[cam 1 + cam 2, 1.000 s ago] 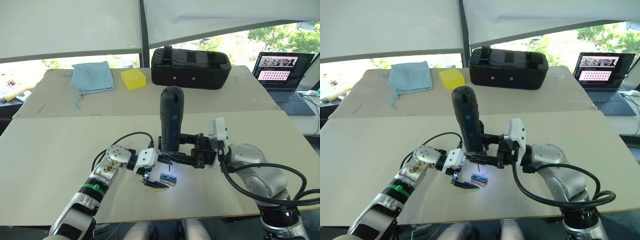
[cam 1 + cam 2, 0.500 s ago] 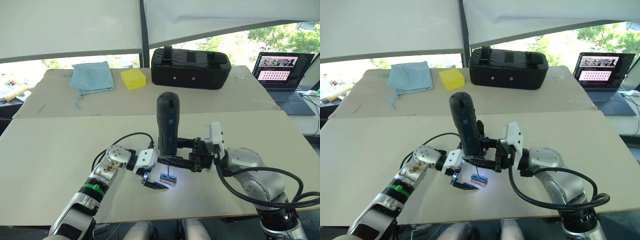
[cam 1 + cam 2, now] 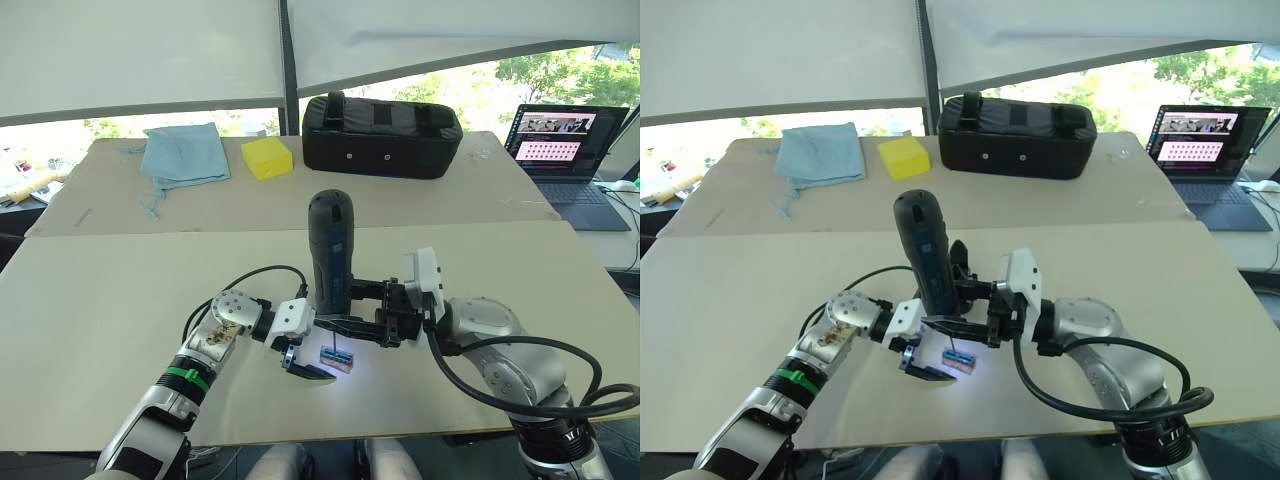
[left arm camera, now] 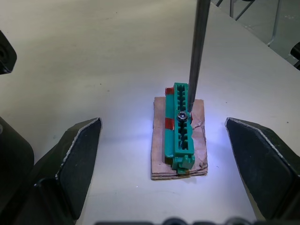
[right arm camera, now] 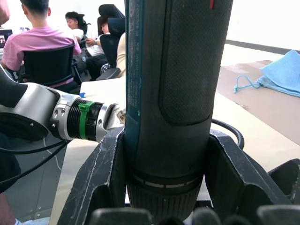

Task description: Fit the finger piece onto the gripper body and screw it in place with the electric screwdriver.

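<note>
Right now the right gripper (image 3: 352,318) is clamping the screwdriver (image 3: 331,247) between its two fingers and holding it nearly upright over the near table (image 3: 90,330), its white tip light making a bright patch on the board. Its thin bit (image 4: 198,56) is coming down onto a small green block (image 4: 181,125) that is sitting on a brown card, the tip just beside a screw head in the block's middle channel. The left gripper (image 4: 161,154) is resting low at the table just beside the block with its fingers spread wide, one finger (image 4: 77,154) on each side of the block and not touching it. Further back, well apart from the work, a black case (image 3: 380,133), a yellow sponge (image 3: 266,157) and a blue cloth (image 3: 181,153) are lying on the far table, and a laptop (image 3: 562,158) is standing open at the right. In the right wrist view, people are sitting in chairs behind the left arm.
</note>
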`<state>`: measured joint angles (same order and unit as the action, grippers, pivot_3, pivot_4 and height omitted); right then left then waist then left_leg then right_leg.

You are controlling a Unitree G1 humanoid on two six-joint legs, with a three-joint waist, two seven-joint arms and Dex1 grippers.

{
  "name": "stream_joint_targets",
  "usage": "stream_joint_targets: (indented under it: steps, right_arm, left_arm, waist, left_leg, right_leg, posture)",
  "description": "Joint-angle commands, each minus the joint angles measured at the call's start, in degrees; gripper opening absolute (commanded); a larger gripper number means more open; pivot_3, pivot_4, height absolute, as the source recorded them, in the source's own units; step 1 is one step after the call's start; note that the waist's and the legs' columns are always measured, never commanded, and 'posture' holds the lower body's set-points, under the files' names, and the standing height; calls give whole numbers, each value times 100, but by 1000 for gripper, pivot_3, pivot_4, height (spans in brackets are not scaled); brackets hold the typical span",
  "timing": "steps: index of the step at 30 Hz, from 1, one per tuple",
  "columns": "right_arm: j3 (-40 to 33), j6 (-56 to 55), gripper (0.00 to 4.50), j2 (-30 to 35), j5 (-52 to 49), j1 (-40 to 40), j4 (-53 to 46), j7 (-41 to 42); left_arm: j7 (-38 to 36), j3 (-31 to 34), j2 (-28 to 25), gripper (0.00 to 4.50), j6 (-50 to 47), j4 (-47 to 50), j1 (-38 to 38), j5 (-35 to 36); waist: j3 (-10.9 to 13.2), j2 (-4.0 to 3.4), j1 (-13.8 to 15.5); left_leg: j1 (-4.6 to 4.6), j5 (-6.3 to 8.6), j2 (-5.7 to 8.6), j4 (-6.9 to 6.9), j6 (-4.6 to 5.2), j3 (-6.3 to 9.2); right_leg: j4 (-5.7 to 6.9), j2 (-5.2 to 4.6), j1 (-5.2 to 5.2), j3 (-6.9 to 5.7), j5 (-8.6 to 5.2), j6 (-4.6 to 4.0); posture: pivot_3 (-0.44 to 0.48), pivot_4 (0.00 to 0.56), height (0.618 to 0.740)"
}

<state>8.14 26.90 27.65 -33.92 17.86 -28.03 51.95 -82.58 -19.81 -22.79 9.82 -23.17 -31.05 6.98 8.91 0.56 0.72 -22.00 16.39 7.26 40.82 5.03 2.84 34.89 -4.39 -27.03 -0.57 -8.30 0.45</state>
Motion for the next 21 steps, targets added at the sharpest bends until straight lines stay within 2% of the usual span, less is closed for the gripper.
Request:
stream_joint_targets:
  steps: [1, 21]
  right_arm:
    - [-106, -240, 1918, -73, -44, 154, -153, -2]
    - [-41, -292, 1918, -99, 88, 99, -69, 64]
  left_arm:
    - [-12, 5, -13, 4500, 29, 159, -16, 51]
    - [12, 7, -5, 4500, 91, 98, -10, 29]
  waist:
    - [0, 0, 0]
    - [0, 0, 0]
  left_leg:
    - [0, 0, 0, 0, 0, 0]
    - [0, 0, 0, 0, 0, 0]
  right_leg:
    - [0, 0, 0, 0, 0, 0]
    - [0, 0, 0, 0, 0, 0]
  posture:
    - [0, 150, 740]
    - [0, 150, 740]
